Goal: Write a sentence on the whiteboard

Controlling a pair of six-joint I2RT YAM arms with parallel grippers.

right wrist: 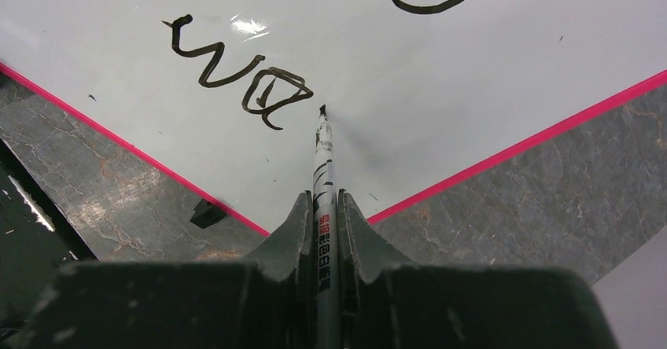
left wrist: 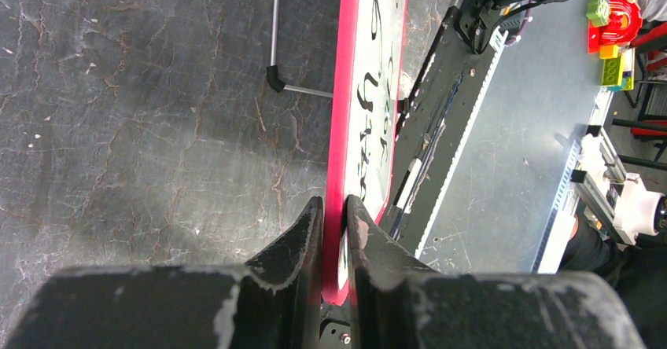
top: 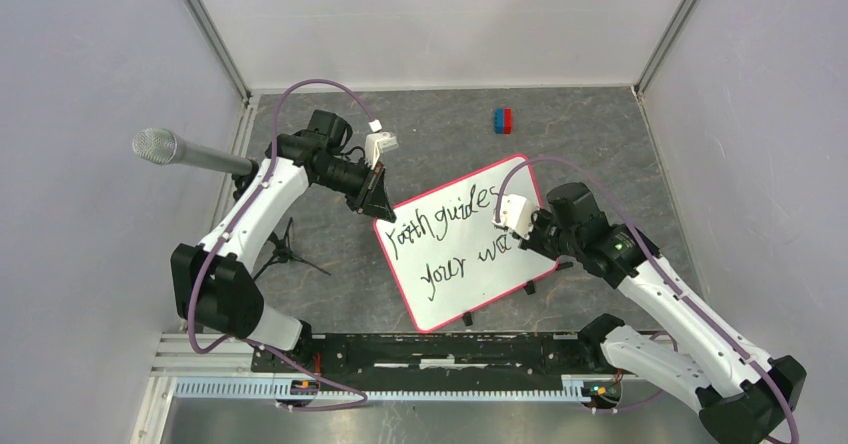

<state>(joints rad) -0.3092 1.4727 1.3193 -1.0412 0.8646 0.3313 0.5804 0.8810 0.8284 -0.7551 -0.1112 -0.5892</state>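
I am pinching the whiteboard [left wrist: 374, 141] rim with my left gripper [left wrist: 334, 207]. My right gripper [right wrist: 321, 203] is clenching the marker [right wrist: 322, 148] and finishing the sentence [right wrist: 236, 74]. I judge the "y" is coming next.

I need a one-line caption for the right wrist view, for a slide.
Right gripper holds a marker, its tip just beside the letters "wa" on the pink-rimmed whiteboard.

whiteboard [top: 450, 297]: glossy white, with a thin pink-red rim
sentence [top: 440, 226]: black handwriting, 2 lines on the whiteboard
marker [right wrist: 324, 176]: white barrel with black bands, red label, black tip
table [top: 600, 144]: dark grey with pale crack-like veins, around the whiteboard
block [top: 502, 120]: blue and red, beyond the whiteboard
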